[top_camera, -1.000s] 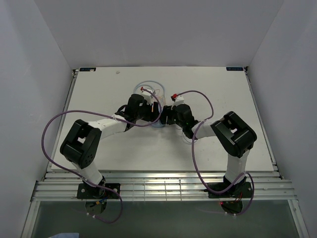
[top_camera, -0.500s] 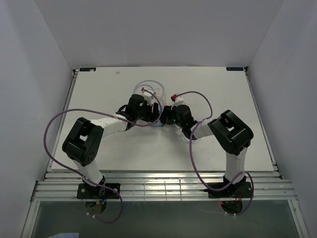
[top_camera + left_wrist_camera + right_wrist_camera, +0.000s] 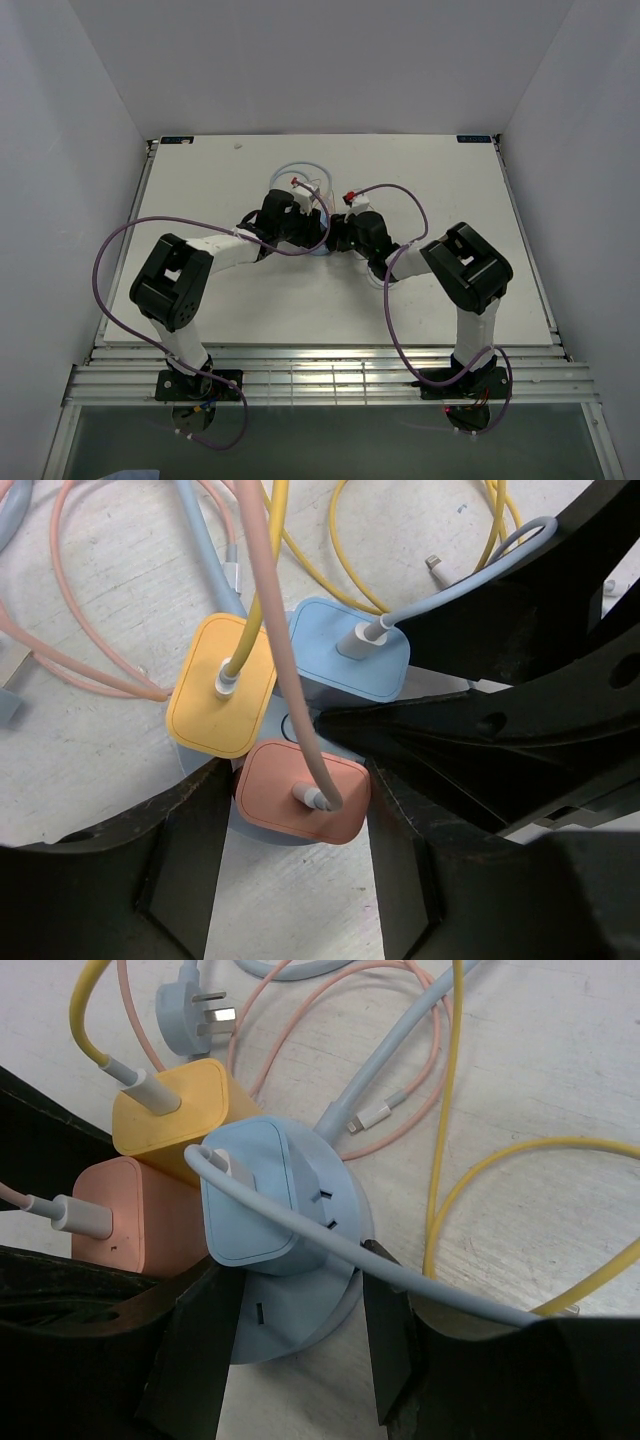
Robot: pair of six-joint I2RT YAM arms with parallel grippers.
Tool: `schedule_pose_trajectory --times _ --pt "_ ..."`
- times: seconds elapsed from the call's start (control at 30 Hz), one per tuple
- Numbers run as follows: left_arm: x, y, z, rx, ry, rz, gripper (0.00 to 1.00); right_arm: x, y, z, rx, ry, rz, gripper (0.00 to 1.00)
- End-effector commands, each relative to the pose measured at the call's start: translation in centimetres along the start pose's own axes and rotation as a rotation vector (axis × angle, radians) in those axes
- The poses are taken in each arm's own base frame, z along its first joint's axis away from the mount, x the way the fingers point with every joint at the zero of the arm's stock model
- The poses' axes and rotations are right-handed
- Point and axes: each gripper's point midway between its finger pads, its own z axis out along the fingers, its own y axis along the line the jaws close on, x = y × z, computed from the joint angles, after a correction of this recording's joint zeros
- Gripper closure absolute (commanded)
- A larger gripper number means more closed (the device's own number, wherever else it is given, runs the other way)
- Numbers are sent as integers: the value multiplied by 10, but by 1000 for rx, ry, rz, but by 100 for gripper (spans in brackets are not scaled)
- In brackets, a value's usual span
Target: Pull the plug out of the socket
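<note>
Your left gripper [image 3: 300,780] has its jaws pinching the salmon plug [image 3: 275,802], and your right gripper [image 3: 295,1280] has its jaws clamped on the socket [image 3: 290,1332]. The socket sits mid-counter [image 3: 450,180], with a yellow plug [image 3: 220,685] and a blue plug [image 3: 350,650] seated in it too.

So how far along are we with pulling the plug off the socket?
Done: nothing; the pink plug, yellow plug and blue plug all sit in the socket. In hand: right fingers pinch the socket, left fingers flank the pink plug, grip unclear. Remaining: pull it off.
</note>
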Motion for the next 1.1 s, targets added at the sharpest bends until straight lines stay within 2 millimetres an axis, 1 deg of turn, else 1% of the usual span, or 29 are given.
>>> schedule_pose_trajectory --times 0.0,0.03,0.07,0.1,0.13,0.17,0.2,0.23,0.27,0.3,0.33,0.37,0.4,0.43,0.5,0.57,0.67,0.73,0.87,0.93,1.0,1.07 --pt "-20 -4 -2 32 -47 60 75 29 -6 -7 13 133 -62 62" --pt "-20 -5 -2 36 -45 60 99 33 -8 -6 19 150 -69 65" --pt "-22 -7 -4 44 -50 61 100 33 -12 -5 37 161 -81 69" --pt "-22 -12 -5 73 -50 69 100 33 -11 -3 43 170 -88 69" --pt "-20 -15 -6 90 -48 74 100 41 -15 -4 58 204 -92 70" --pt "-24 -18 -8 104 -68 81 100 44 -15 -5 61 216 -93 73" --pt "-24 -21 -9 126 -72 86 100 47 -14 -5 61 229 -94 74" --pt "-24 -23 -10 135 -83 88 100 55 -16 -7 69 257 -96 74" --pt "-26 -24 -12 141 -93 88 100 60 -13 -8 69 276 -102 74" --pt "-27 -27 -13 151 -101 84 100 62 -12 -7 71 288 -121 75" --pt "-28 -29 -14 161 -110 79 100 75 -16 -10 92 339 -135 75" --pt "-29 -32 -15 178 -122 77 100 80 -18 -12 117 358 -151 77" --pt "-34 -37 -19 198 -145 69 100 84 -19 -12 125 374 -163 77" --pt "-36 -41 -22 218 -159 65 100 91 -22 -15 149 408 -167 77" --pt "-41 -44 -27 228 -186 59 100 99 -24 -19 164 437 -161 78" --pt "-39 -45 -30 228 -196 43 100 108 -29 -25 193 479 -166 79" --pt "-42 -45 -35 231 -227 41 100 116 -36 -33 228 517 -170 80" --pt "-37 -47 -36 241 -228 49 100 119 -40 -36 246 531 -184 80" --pt "-37 -54 -38 289 -231 70 100 121 -41 -38 252 562 -197 82" --pt "-40 -52 -40 275 -244 73 100 122 -41 -39 250 567 -195 83" --pt "-44 -44 -40 223 -258 76 100 122 -41 -39 248 570 -201 83" --pt "-43 -39 -36 199 -236 88 100 122 -40 -39 230 576 -220 85"
